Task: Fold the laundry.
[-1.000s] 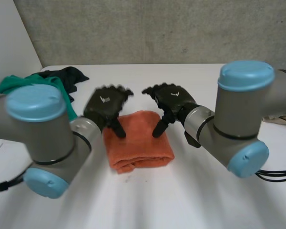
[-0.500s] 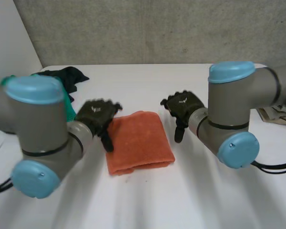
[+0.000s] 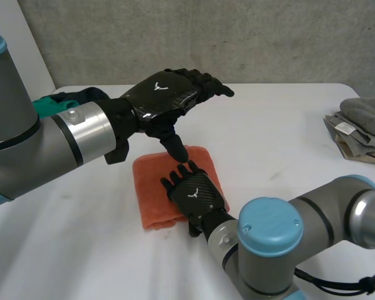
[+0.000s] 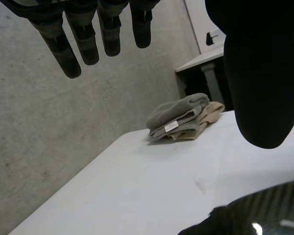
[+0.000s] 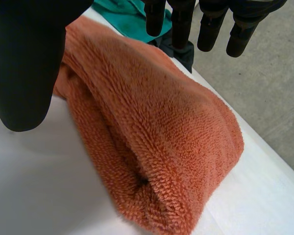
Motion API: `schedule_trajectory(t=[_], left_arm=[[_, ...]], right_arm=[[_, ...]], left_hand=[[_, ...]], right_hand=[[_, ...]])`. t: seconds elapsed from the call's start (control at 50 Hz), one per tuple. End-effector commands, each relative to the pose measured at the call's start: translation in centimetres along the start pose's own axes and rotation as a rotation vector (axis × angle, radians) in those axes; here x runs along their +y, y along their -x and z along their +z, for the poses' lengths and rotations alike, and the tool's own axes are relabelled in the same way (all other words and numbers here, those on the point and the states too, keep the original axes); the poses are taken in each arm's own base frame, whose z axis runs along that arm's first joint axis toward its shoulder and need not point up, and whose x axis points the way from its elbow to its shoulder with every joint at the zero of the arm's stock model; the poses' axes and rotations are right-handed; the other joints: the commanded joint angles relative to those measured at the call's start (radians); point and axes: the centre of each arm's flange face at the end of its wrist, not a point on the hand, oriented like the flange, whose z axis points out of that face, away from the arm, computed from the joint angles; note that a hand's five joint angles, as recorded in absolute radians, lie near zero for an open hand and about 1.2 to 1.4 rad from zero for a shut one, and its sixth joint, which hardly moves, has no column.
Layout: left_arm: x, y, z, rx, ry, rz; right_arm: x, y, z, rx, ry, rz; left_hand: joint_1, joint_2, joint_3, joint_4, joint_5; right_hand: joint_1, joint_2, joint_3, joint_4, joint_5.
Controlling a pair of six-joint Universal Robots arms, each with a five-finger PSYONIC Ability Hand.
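An orange towel [image 3: 151, 187] lies folded in the middle of the white table [image 3: 281, 144]. In the right wrist view the orange towel [image 5: 161, 137] is thick, with its folded layers showing at the near end. My left hand [image 3: 165, 97] hovers above the towel's far edge, open, fingers straight and thumb pointing down. My right hand [image 3: 197, 190] is low over the towel's near right part, open, palm down. Its fingers [image 5: 210, 24] are spread over the towel and hold nothing; its thumb is off the towel's near edge. The left hand's fingers [image 4: 83, 34] are straight and empty.
A green cloth [image 3: 47, 106] and a black cloth [image 3: 81, 95] lie at the far left; the green cloth [image 5: 122, 17] is well to the left of the towel. A folded grey and beige stack [image 3: 362, 125] sits at the right edge, and the left wrist view has that stack [image 4: 183, 117] against the wall.
Both arms have swung. The left hand rose from the towel's left side to above its far edge. The right hand moved from the towel's right side to over its near part.
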Motion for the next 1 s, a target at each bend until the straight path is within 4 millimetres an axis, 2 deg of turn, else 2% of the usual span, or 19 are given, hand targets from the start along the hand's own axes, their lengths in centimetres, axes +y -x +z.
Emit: schedule_trajectory(t=[0.02, 0.18, 0.46, 0.48, 0.56, 0.64, 0.7, 0.72, 0.78, 0.8, 0.86, 0.88, 0.94, 0.96, 1.0], left_arm=[[0.0, -0.4, 0.1, 0.006, 0.000, 0.000], [-0.1, -0.6, 0.2, 0.013, -0.004, 0.002], [-0.2, -0.5, 0.2, 0.011, -0.007, 0.002], [-0.2, -0.5, 0.2, 0.011, -0.007, 0.002], [-0.2, -0.4, 0.2, 0.009, -0.011, 0.004], [-0.4, -0.4, 0.3, 0.008, -0.015, 0.008], [-0.8, -0.2, 0.2, 0.003, -0.026, 0.018], [-1.1, -0.1, 0.2, 0.001, -0.032, 0.023], [-2.3, 0.1, 0.2, -0.009, -0.064, 0.049], [-2.7, 0.3, 0.1, -0.017, -0.074, 0.054], [-4.6, 0.6, -0.2, -0.046, -0.119, 0.061], [-4.9, 0.7, -0.3, -0.053, -0.126, 0.057], [-6.2, 0.9, -0.3, -0.064, -0.167, 0.045], [-6.7, 1.1, -0.3, -0.067, -0.188, 0.043], [-7.0, 1.1, -0.3, -0.064, -0.204, 0.042]], right_arm=[[1.2, 0.3, 1.8, 0.024, -0.029, -0.086], [1.0, -0.1, 2.8, 0.039, -0.047, -0.109], [-0.3, -1.0, 4.7, 0.071, -0.104, -0.103], [-0.3, -1.0, 4.8, 0.072, -0.106, -0.103], [-0.4, -1.3, 5.7, 0.085, -0.114, -0.100], [-1.3, -3.3, 6.4, 0.133, -0.143, -0.097], [-3.0, -5.6, 6.9, 0.193, -0.185, -0.093], [-4.2, -7.0, 7.0, 0.227, -0.216, -0.095], [-5.6, -9.2, 7.1, 0.277, -0.252, -0.097], [-6.3, -11.0, 7.3, 0.317, -0.271, -0.098], [-7.3, -14.0, 7.5, 0.382, -0.295, -0.103], [-8.0, -16.2, 7.4, 0.429, -0.312, -0.108], [-8.9, -20.3, 6.9, 0.515, -0.332, -0.119], [-9.3, -23.4, 6.3, 0.580, -0.344, -0.129], [-9.5, -25.8, 5.7, 0.631, -0.353, -0.140]], left_hand=[[-0.003, -0.039, -0.015, -0.008, -0.011], [-0.003, -0.039, -0.015, -0.008, -0.011], [-0.003, -0.039, -0.015, -0.008, -0.011], [-0.003, -0.039, -0.015, -0.008, -0.011], [-0.006, -0.042, -0.018, -0.011, -0.014], [-0.006, -0.042, -0.018, -0.011, -0.014], [-0.003, -0.039, -0.015, -0.009, -0.011], [-0.003, -0.039, -0.015, -0.008, -0.011], [-0.001, -0.036, -0.012, -0.006, -0.008], [-0.001, -0.036, -0.012, -0.006, -0.008], [-0.001, -0.036, -0.012, -0.006, -0.008], [-0.001, -0.036, -0.012, -0.006, -0.008], [-0.003, -0.039, -0.015, -0.008, -0.011], [-0.003, -0.039, -0.015, -0.008, -0.011], [-0.001, -0.036, -0.012, -0.006, -0.008]], right_hand=[[0.110, 0.089, 0.096, 0.096, 0.087], [0.274, 0.254, 0.260, 0.260, 0.251], [0.286, 0.265, 0.272, 0.272, 0.263], [0.327, 0.306, 0.312, 0.313, 0.304], [1.199, 1.178, 1.184, 1.185, 1.176], [1.201, 1.180, 1.187, 1.187, 1.178], [1.201, 1.180, 1.187, 1.187, 1.178], [1.201, 1.180, 1.187, 1.187, 1.178], [1.201, 1.180, 1.187, 1.187, 1.178], [1.201, 1.180, 1.187, 1.187, 1.178], [1.201, 1.180, 1.187, 1.187, 1.178], [1.201, 1.180, 1.187, 1.187, 1.178], [1.201, 1.180, 1.187, 1.187, 1.178], [1.201, 1.180, 1.187, 1.187, 1.178], [1.201, 1.180, 1.187, 1.187, 1.178]])
